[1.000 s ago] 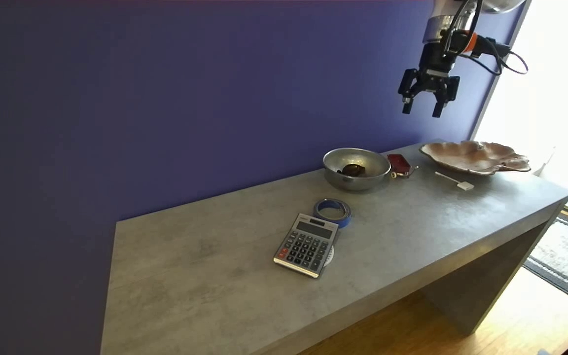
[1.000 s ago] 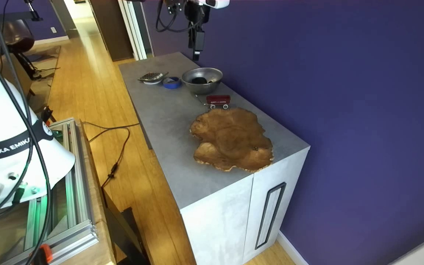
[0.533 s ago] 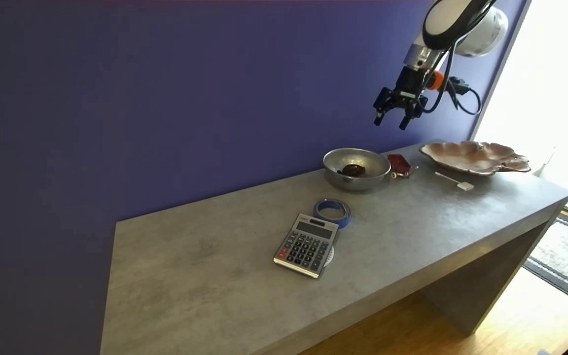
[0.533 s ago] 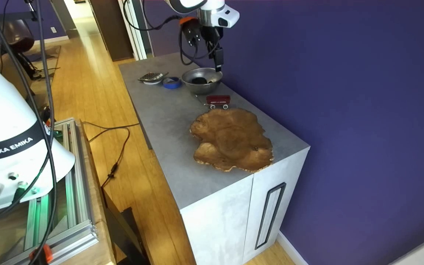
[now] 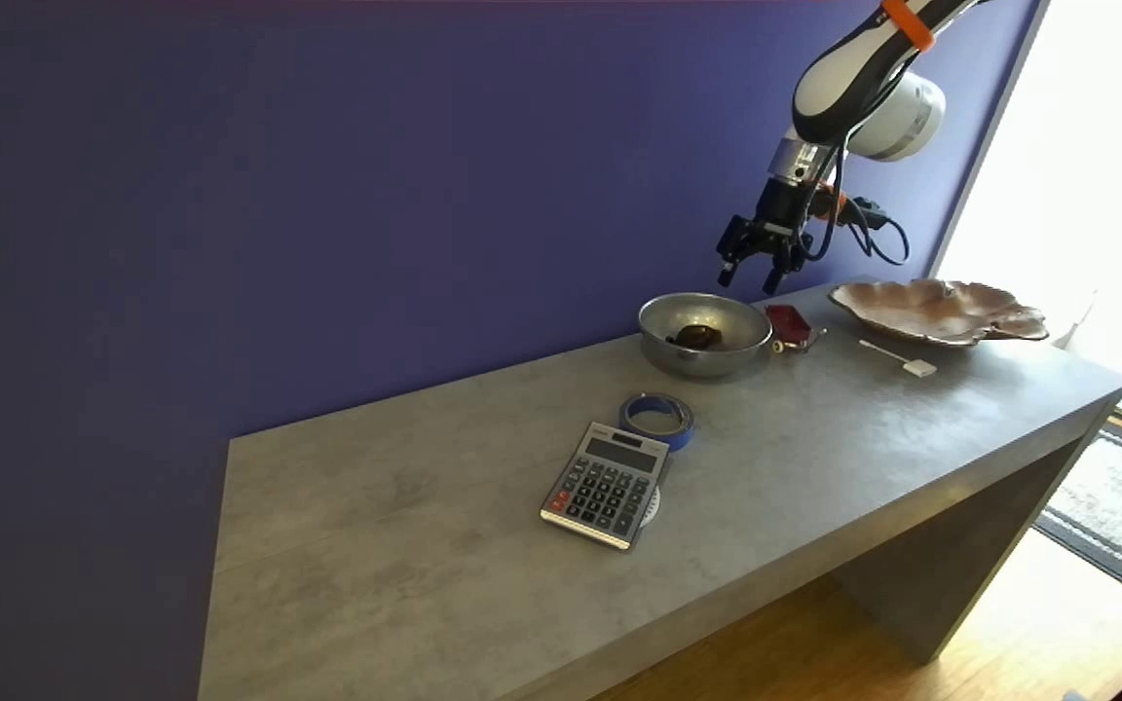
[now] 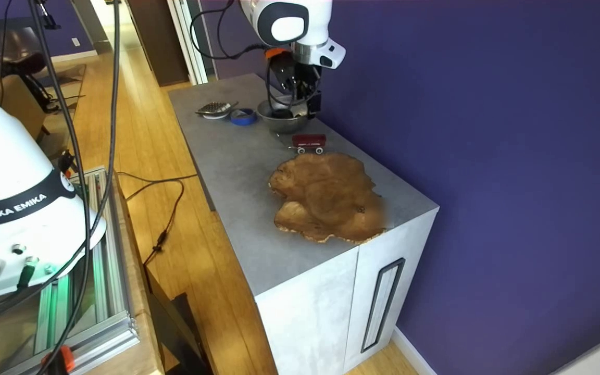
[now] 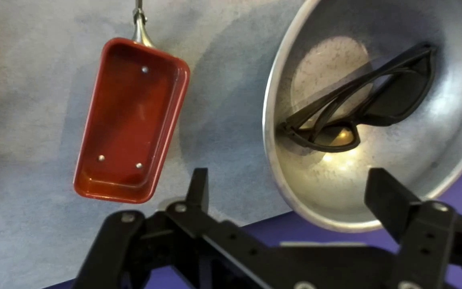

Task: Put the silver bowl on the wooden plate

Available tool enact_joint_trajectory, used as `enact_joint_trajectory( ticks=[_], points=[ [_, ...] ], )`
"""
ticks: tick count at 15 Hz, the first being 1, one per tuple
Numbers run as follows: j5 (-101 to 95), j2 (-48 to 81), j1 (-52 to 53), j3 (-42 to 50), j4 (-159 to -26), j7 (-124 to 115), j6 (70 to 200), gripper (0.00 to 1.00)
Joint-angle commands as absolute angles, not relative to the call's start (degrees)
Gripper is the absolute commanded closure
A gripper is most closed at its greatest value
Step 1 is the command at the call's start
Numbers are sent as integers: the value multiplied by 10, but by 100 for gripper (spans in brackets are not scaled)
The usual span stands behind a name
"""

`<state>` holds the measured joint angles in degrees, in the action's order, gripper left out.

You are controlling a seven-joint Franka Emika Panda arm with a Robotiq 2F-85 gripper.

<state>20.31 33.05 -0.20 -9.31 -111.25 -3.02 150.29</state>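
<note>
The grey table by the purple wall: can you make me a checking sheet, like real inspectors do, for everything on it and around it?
Surface: grey tabletop, blotchy pattern.
Job's things: silver bowl with dark sunglasses inside; wooden plate, apart from the bowl.
Clutter: red toy wagon between bowl and plate; blue tape roll; calculator lying over a white object.
Gripper: open, holding nothing, near the bowl.
Cables: black cables beside the robot arm; another cable on the wooden floor; short white adapter cable on the tabletop.
Surroundings: purple wall along the tabletop; grey rug.
</note>
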Motion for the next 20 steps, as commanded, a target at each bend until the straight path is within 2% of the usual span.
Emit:
enact_joint_trajectory(
  ticks=[1,3,6,9,10,11,12,13,14,20],
  points=[
    [228,367,-42,-131,-1066,44,1462,0],
    [234,381,-58,-148,-1051,86,1449,10],
    [228,397,-74,-166,-1036,153,1428,35],
    [228,402,-79,-167,-1037,179,1416,36],
    [227,402,-78,-164,-1038,181,1414,31],
    [225,403,-78,-163,-1036,183,1411,32],
    [223,405,-77,-162,-1035,186,1409,41],
    [223,407,-77,-162,-1032,187,1405,57],
    [223,408,-77,-162,-1030,189,1400,59],
    [226,409,-73,-152,-1021,170,1361,98]
  ],
)
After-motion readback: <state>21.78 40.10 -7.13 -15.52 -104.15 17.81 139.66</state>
